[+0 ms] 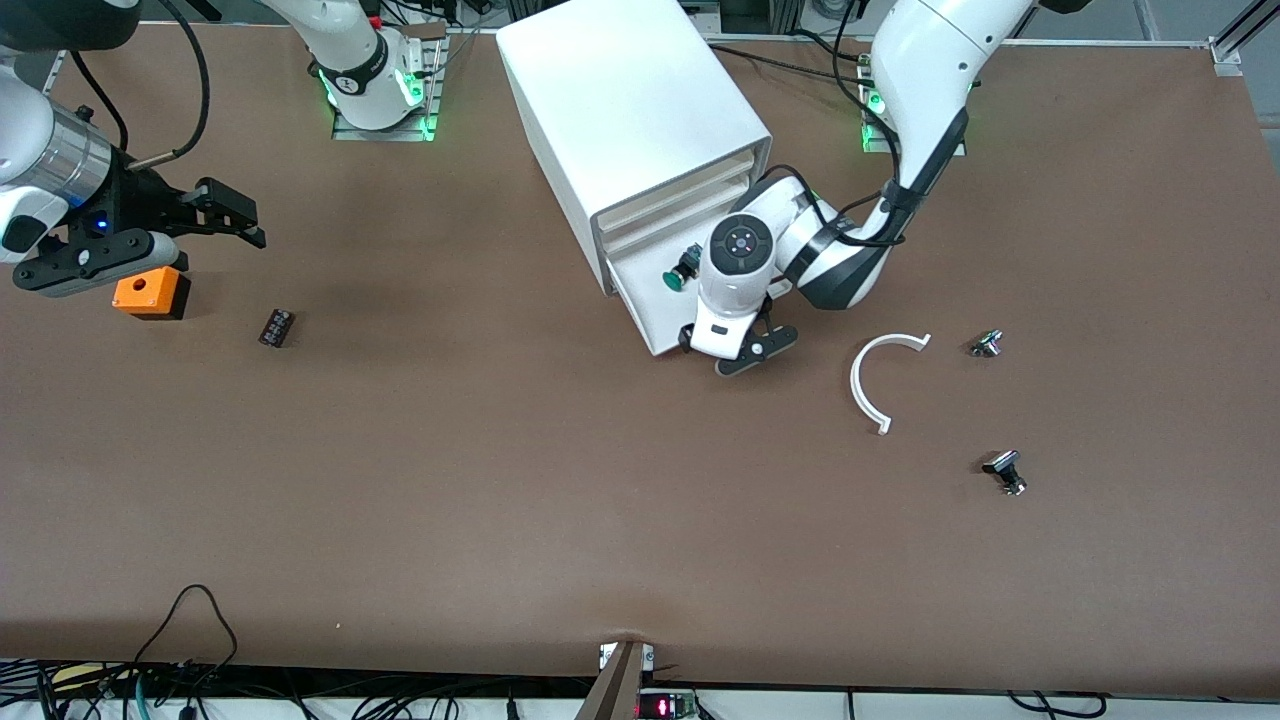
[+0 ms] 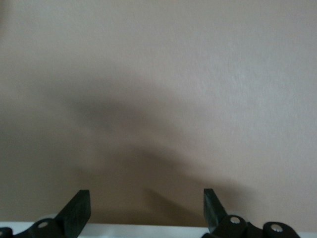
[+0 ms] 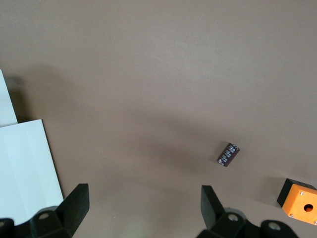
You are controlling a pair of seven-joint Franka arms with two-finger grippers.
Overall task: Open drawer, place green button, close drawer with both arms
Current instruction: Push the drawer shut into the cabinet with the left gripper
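Two arms work over a brown surface (image 1: 500, 480). Starting at the right arm's end of it, the right gripper (image 1: 225, 215) hangs in the air with its fingers (image 3: 74, 206) spread apart and nothing between them, over the surface close to an orange cube (image 1: 150, 292) with a hole in its top. Just beside the cube, toward the middle, lies a small dark block (image 1: 276, 328). At the middle stands the white cabinet (image 1: 640, 130), its bottom drawer (image 1: 650, 300) pulled out toward the front camera. The button (image 1: 683, 270) lies inside that drawer, green cap showing, beside the left arm's wrist. The left gripper (image 1: 745, 350) is down at the drawer's front edge, fingers (image 2: 77, 213) parted and released, gripping nothing; its wrist view shows only bare brown surface and a strip of white at the fingers' base. Toward the left arm's end lie a curved white plastic arc (image 1: 875, 380) and two small metal parts (image 1: 986, 344) (image 1: 1005, 470), apart from each other.
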